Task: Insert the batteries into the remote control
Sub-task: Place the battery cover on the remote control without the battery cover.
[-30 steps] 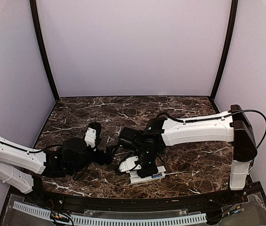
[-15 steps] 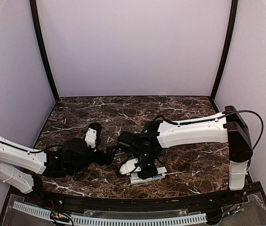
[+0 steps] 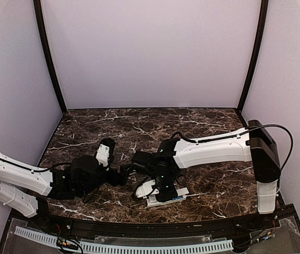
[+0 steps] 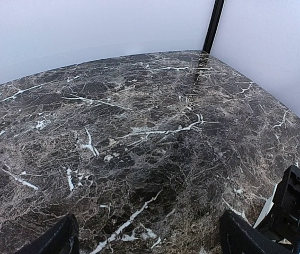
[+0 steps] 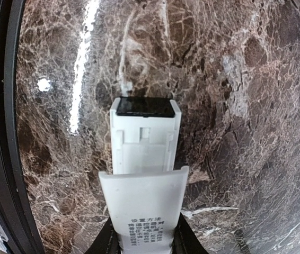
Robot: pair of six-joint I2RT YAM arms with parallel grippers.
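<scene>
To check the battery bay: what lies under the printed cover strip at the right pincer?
The remote control lies under the cover strip; its black end and white body show beyond it. The rest of it, beneath the strip, is hidden.

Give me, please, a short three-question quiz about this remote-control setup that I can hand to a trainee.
1. True or false: the left pincer is clamped on something.
2. What does the right pincer grip? A: a screwdriver. B: the cover strip. C: nothing.
3. In the right wrist view, what colour is the far end of the remote control?

Key:
1. False; it is open with only marble between its fingers.
2. B.
3. Black.
</scene>
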